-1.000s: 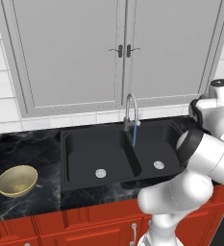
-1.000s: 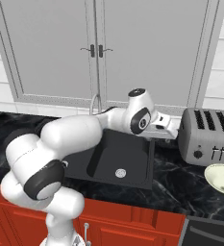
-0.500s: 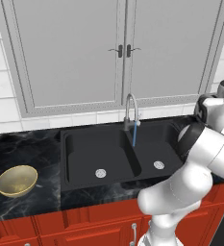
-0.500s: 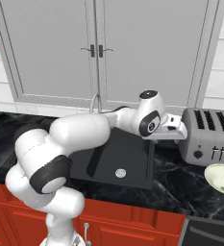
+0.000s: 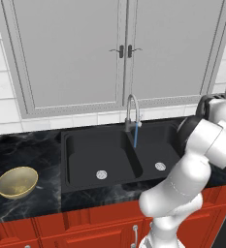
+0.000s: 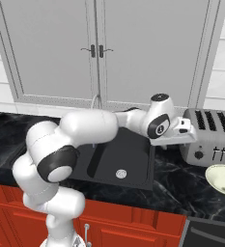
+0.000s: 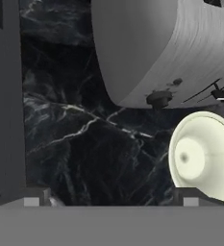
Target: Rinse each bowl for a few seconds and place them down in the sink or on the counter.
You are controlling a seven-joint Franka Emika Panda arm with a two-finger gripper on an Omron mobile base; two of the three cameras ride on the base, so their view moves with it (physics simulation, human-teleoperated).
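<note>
The tan-gold bowl [image 5: 16,182] sits upright on the counter [image 5: 29,147] left of the sink [image 5: 92,152]. The pale cream bowl [image 6: 222,178] rests on the counter [image 6: 174,181] at the far right, in front of the toaster. In the hand view the cream bowl [image 7: 205,156] lies to the lower right, just beyond the right fingertip [image 7: 190,197]. My gripper [image 6: 177,140] hovers open over the counter between the sink [image 6: 128,154] and the toaster, with nothing between its fingers. A thin blue stream runs from the faucet [image 5: 131,111] into the sink.
A silver toaster [image 6: 211,140] stands on the right counter, close behind the cream bowl, and its rounded body [image 7: 161,48] looms at the top of the hand view. Grey cabinet doors [image 5: 124,53] rise behind the sink. Red cabinet fronts [image 6: 147,226] run below the counter.
The arm has swung to the right, carrying the open gripper from over the sink's right edge toward the toaster and the cream bowl. Both bowls have stayed put.
</note>
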